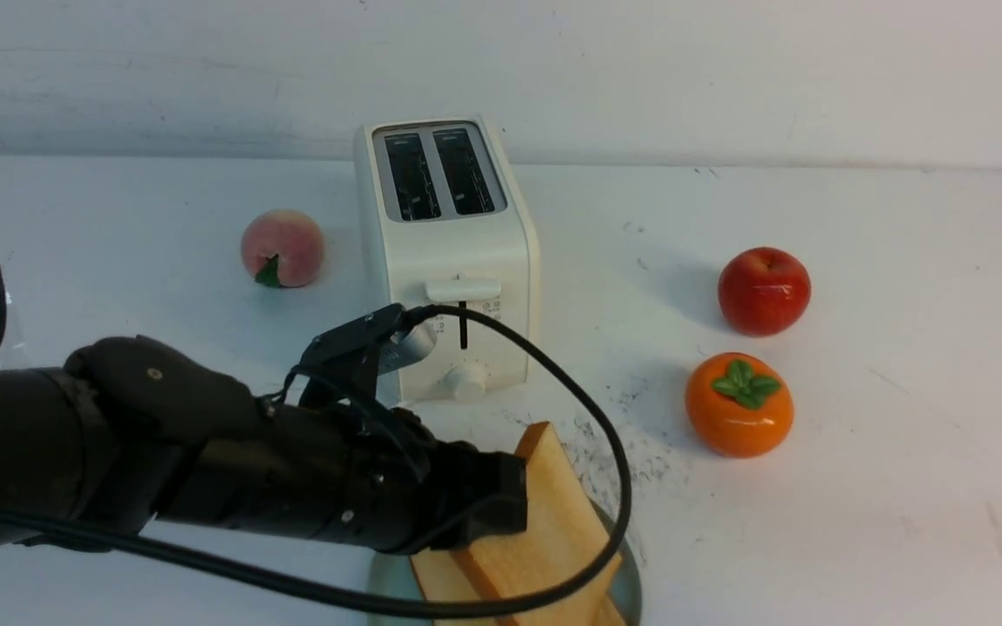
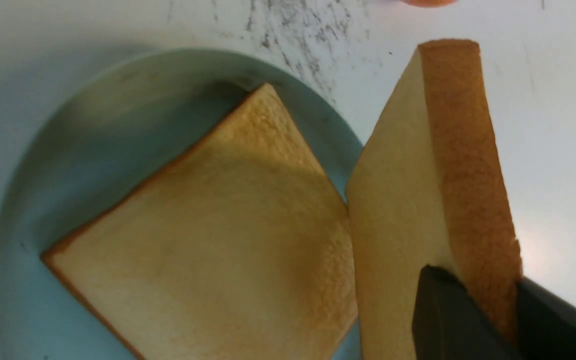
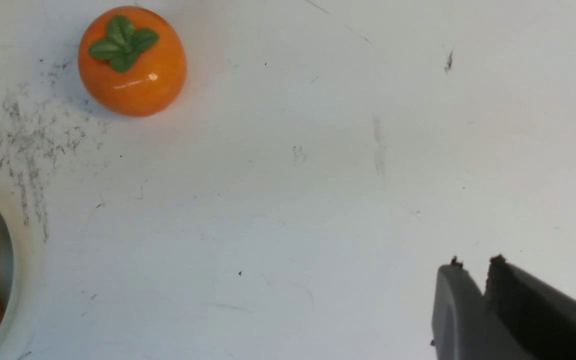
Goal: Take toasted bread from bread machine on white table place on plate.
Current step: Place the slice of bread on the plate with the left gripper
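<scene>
Plate (image 2: 68, 150) holds 1 flat toast (image 2: 218, 240). Left gripper (image 2: 485, 295) is clamped on the 2nd toast (image 2: 418, 175), tilted over the rim. Toaster (image 1: 457, 252) has 2 empty slots. Right gripper (image 3: 475, 267) is pinched nearly together, empty. Also 1 peach (image 1: 282, 248), 1 apple (image 1: 764, 289), 1 persimmon (image 1: 738, 404).

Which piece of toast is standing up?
The slice pinched in the left end effector stands on edge; the other slice lies flat on the plate.

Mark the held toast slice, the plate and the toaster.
held toast slice (image 2: 463, 150), left wrist view, crust edge
plate (image 2: 93, 140), left wrist view, bare glaze
toaster (image 1: 440, 252), front view, front panel
</scene>
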{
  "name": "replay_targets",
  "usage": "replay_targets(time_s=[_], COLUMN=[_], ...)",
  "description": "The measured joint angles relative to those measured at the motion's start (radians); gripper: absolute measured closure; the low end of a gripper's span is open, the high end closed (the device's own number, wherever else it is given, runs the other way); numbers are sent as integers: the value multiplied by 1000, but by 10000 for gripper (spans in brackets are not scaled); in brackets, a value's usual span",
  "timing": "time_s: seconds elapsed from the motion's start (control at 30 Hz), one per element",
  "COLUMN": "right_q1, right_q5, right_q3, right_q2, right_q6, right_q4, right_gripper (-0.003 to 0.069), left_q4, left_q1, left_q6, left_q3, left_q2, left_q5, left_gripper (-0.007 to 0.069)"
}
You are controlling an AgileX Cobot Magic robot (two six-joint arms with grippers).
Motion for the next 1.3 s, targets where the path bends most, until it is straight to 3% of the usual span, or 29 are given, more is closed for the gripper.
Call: replay_targets(time_s=[0.33, 0.47, 0.73, 1.0, 1.3], right_q1=[0, 0, 0, 0, 0], right_q5=[1, 1, 1, 0, 0], right_q3=[0, 0, 0, 0, 0], right_q2=[0, 0, 0, 0, 0], right_q6=[0, 0, 0, 0, 0], right_q4=[0, 0, 0, 0, 0], right_gripper=[559, 555, 552, 552, 545], left_q4=[-1, 14, 107, 215, 519], left_q1=[0, 0, 0, 0, 73], left_q6=[0, 0, -1, -20, -274], left_q3=[0, 0, 0, 0, 0], left_q2=[6, 6, 6, 6, 6], left_q5=[-27, -25, -5, -39, -29], left_gripper=[538, 476, 253, 199, 197])
